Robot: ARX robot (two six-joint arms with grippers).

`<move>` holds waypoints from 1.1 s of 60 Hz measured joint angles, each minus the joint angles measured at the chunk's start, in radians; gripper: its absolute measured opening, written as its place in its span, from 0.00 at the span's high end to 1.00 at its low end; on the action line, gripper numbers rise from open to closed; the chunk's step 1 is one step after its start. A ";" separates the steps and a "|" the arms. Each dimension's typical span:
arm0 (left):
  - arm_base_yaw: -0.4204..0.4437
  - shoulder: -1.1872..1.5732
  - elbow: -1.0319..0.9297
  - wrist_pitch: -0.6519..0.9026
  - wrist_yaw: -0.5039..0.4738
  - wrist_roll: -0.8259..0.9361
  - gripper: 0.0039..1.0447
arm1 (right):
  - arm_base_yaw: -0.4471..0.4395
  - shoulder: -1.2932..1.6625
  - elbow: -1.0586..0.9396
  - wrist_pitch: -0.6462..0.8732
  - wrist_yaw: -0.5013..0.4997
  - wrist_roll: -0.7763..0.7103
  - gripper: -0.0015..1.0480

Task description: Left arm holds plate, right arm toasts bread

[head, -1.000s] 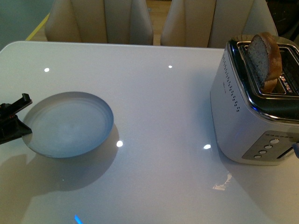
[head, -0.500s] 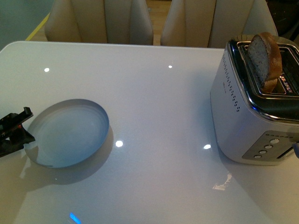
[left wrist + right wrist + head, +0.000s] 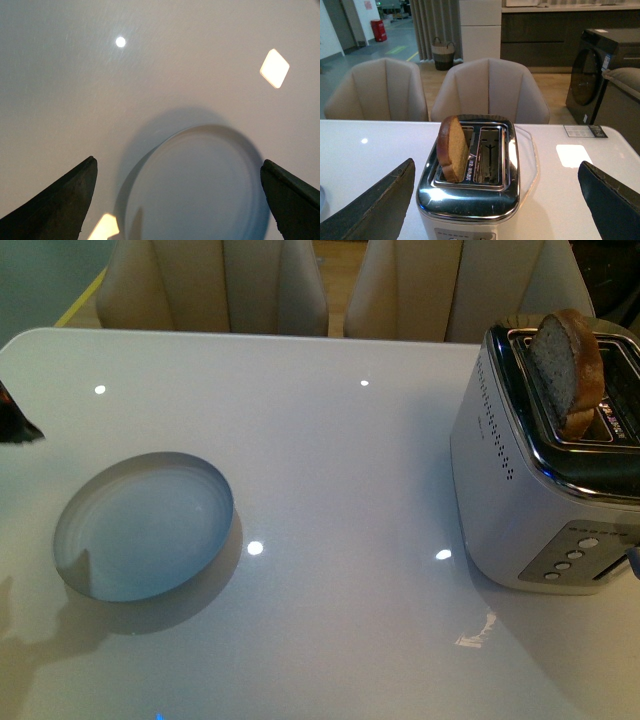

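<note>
Left gripper [image 3: 177, 200] hangs raised, jaws spread wide and empty; right gripper [image 3: 497, 200] likewise gapes, holding nothing.

A silver two-slot toaster [image 3: 545, 480] stands at the right edge of a glossy white table [image 3: 340, 460]. Two beige chairs [image 3: 490, 90] sit behind; possibly a basket [image 3: 443, 52] farther back.
</note>
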 joint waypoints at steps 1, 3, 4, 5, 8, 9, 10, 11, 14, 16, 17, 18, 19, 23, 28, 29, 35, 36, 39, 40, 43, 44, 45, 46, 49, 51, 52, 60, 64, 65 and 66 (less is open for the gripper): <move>-0.002 -0.013 -0.002 -0.001 -0.002 0.000 0.07 | 0.000 0.000 0.000 0.000 0.000 0.000 0.09; -0.009 -0.066 -0.009 -0.004 -0.003 0.001 0.07 | 0.000 0.000 0.000 0.000 0.000 0.000 0.09; -0.014 -0.092 -0.013 -0.006 -0.003 0.001 0.07 | 0.000 0.000 0.000 0.000 0.000 0.000 0.09; -0.020 -0.117 -0.018 -0.009 -0.004 0.004 0.07 | 0.000 0.000 0.000 0.000 0.000 0.000 0.09; -0.039 -0.180 -0.026 -0.025 -0.010 0.009 0.07 | 0.000 0.000 0.000 0.000 0.000 0.000 0.09; -0.047 -0.204 -0.030 -0.028 -0.013 0.009 0.07 | 0.000 0.000 0.000 0.000 0.000 0.000 0.09; -0.057 -0.229 -0.033 -0.033 -0.014 0.010 0.07 | 0.000 0.000 0.000 0.000 0.000 0.000 0.09; -0.061 -0.241 -0.035 -0.035 -0.014 0.010 0.07 | 0.000 0.000 0.000 0.000 0.000 0.000 0.09; -0.092 -0.312 -0.045 -0.050 -0.023 0.006 0.07 | 0.000 0.000 0.000 0.000 0.000 0.000 0.09; -0.119 -0.370 -0.051 -0.065 -0.029 -0.001 0.07 | 0.000 0.000 0.000 0.000 0.000 0.000 0.09; -0.132 -0.392 -0.053 -0.069 -0.032 -0.005 0.07 | 0.000 0.000 0.000 0.000 0.000 0.000 0.09; -0.151 -0.423 -0.053 -0.083 -0.040 -0.013 0.07 | 0.000 0.000 0.000 0.000 0.000 0.000 0.09; -0.157 -0.433 -0.053 -0.087 -0.043 -0.015 0.07 | 0.000 0.000 0.000 0.000 0.000 0.000 0.09; -0.220 -0.508 -0.053 -0.132 -0.077 -0.034 0.07 | 0.000 0.000 0.000 0.000 0.000 0.000 0.09; -0.252 -0.532 -0.053 -0.143 -0.076 -0.043 0.07 | 0.000 0.000 0.000 0.000 0.000 0.000 0.09; -0.256 -0.532 -0.053 -0.142 -0.077 -0.044 0.07 | 0.000 0.000 0.000 0.000 0.000 0.000 0.09; -0.267 -0.526 -0.200 0.253 -0.248 0.126 0.22 | 0.000 0.000 0.000 0.000 0.001 0.000 0.09; -0.266 -0.527 -0.219 0.294 -0.252 0.148 0.23 | 0.000 0.000 0.000 0.000 0.001 0.000 0.09; -0.264 -0.541 -0.305 0.465 -0.271 0.244 0.32 | 0.000 0.000 0.000 0.000 0.001 0.000 0.09; -0.262 -0.552 -0.335 0.517 -0.271 0.279 0.35 | 0.000 0.000 0.000 0.000 0.001 0.000 0.09; -0.243 -0.587 -0.394 0.603 -0.240 0.329 0.44 | 0.000 0.000 0.000 0.000 0.000 0.000 0.09; -0.237 -0.603 -0.413 0.623 -0.236 0.344 0.47 | 0.000 0.000 0.000 0.000 -0.002 0.000 0.09; -0.232 -0.620 -0.430 0.634 -0.234 0.356 0.51 | 0.000 0.000 0.000 0.000 -0.002 0.000 0.09; -0.230 -0.629 -0.438 0.638 -0.235 0.360 0.52 | 0.000 0.000 0.000 0.000 -0.002 0.000 0.09; -0.219 -0.672 -0.484 0.651 -0.238 0.380 0.63 | 0.000 0.000 0.000 0.000 -0.001 0.000 0.09; -0.216 -0.690 -0.507 0.653 -0.238 0.388 0.68 | 0.000 0.000 0.000 0.000 -0.001 0.000 0.09; -0.217 -0.702 -0.522 0.653 -0.237 0.391 0.71 | 0.000 0.000 0.000 0.000 -0.001 0.000 0.09; -0.218 -0.781 -0.615 0.654 -0.233 0.405 0.95 | 0.000 0.000 0.000 0.000 -0.002 0.000 0.09; -0.217 -0.828 -0.650 0.648 -0.234 0.407 0.97 | 0.000 0.000 0.000 0.000 -0.001 0.000 0.09; -0.217 -0.840 -0.660 0.645 -0.234 0.408 0.97 | 0.000 0.000 0.000 0.000 -0.001 0.000 0.09; -0.217 -0.847 -0.664 0.644 -0.234 0.408 0.97 | 0.000 0.000 0.000 0.000 -0.001 0.000 0.09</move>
